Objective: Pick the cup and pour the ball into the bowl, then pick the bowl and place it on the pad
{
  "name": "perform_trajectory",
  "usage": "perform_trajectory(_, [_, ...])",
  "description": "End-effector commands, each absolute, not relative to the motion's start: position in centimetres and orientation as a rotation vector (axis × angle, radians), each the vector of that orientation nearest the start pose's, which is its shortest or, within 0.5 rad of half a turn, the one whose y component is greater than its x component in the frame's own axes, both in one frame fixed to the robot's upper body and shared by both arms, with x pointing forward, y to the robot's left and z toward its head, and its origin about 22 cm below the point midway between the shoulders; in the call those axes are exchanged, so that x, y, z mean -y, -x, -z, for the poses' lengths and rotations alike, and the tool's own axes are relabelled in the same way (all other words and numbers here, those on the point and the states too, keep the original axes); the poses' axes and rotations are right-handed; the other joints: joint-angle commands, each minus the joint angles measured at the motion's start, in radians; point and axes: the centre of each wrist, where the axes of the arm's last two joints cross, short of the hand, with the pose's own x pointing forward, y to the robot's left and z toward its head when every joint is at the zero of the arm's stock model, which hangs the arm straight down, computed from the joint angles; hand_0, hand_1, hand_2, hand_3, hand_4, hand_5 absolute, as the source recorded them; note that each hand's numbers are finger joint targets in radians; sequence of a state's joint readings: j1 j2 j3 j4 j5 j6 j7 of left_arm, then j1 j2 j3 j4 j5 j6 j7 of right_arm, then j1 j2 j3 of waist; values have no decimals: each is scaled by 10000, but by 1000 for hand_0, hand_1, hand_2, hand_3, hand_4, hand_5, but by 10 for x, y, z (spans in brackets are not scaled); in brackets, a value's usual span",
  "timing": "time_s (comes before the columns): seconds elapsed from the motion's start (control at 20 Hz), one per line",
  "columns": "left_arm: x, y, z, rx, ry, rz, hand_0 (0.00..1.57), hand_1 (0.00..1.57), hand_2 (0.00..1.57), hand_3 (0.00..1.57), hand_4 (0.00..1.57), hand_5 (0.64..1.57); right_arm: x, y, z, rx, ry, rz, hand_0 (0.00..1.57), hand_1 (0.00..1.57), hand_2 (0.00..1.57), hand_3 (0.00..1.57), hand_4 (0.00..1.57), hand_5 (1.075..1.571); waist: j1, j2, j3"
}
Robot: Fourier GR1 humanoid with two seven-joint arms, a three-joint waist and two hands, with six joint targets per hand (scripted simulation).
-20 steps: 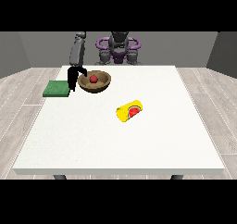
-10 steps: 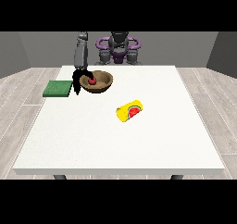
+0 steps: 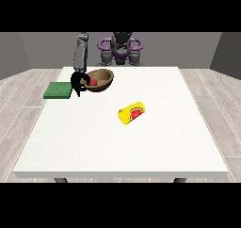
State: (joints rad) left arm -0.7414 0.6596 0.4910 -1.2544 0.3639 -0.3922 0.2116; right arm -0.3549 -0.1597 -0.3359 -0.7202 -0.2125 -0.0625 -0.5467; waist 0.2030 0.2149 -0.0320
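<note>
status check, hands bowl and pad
Hand at view's left gripping bowl rim, ball inside. Pad beside it. Cup lying aside.

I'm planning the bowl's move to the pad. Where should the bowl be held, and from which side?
By the rim nearest the pad, from the view's left. The bowl is tilted, its opening facing that way with the ball inside, and the hand at the view's left is already at that rim. I would keep it level while moving.
</note>
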Motion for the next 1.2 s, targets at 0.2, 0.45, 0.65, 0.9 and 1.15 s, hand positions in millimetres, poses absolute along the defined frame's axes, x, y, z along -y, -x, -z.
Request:
perform_trajectory(0.2, [-417, -342, -250, 19331, -476, 1273, 0, 0, 0, 0, 1175, 1525, 367, -270, 85, 13223, 5227, 2593, 1571, 1571, 1571, 1267, 1021, 1545, -179, -142, 258])
perform_trajectory(0.45, [-441, -335, -236, 18502, -1011, 870, 0, 0, 0, 0, 1197, 1534, 401, -280, 47, 12368, 5552, 2114, 1571, 1571, 1571, 1042, 1026, 1556, -706, -1009, 243])
perform_trajectory(0.65, [-456, -329, -222, 18640, -1444, 530, 0, 0, 0, 0, 1204, 1537, 419, -302, -2, 12548, 5672, 1557, 1571, 1571, 1571, 865, 1061, 1556, -1085, -783, 267])
perform_trajectory(0.9, [-482, -315, -195, 17610, -1703, 180, 0, 0, 0, 0, 1198, 1545, 453, -309, -57, 11663, 5672, 703, 1571, 1571, 1571, 545, 1101, 1567, -1616, -1610, 303])
perform_trajectory(1.15, [-499, -306, -187, 18140, -2189, -13, 0, 0, 0, 0, 1203, 1542, 449, -323, -82, 12240, 5386, 948, 1571, 1571, 1571, 671, 1067, 1566, -2035, -1040, 313])
